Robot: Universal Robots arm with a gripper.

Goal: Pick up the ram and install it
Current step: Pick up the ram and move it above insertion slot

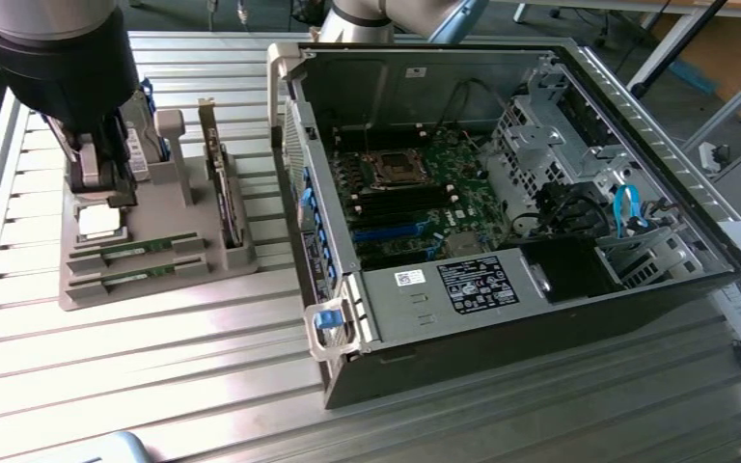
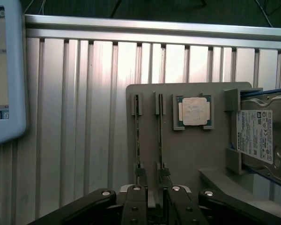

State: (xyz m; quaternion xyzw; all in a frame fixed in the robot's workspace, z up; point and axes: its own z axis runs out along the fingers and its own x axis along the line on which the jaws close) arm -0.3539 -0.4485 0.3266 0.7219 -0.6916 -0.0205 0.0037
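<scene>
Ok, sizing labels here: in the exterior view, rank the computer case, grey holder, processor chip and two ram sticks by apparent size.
1. computer case
2. grey holder
3. ram sticks: alike, unranked
4. processor chip: shorter than a stick but wider, so its place is unsure

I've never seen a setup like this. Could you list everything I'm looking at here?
table: one, silver slatted metal, under everything
tray: one, grey, on the table, exterior view's left
ram sticks: two, green, side by side in the tray's slots
processor chip: one, silver, in a tray pocket beside the ram sticks
hard drive: one, silver with a white label, in the tray
expansion card: one, dark, upright in the tray
computer case: one, black and grey, open, exterior view's right
screen device: one, pale frame, apart from the tray
robot arm: one, dark, above the tray
gripper: one, black, open, empty, over the ram sticks' ends
</scene>
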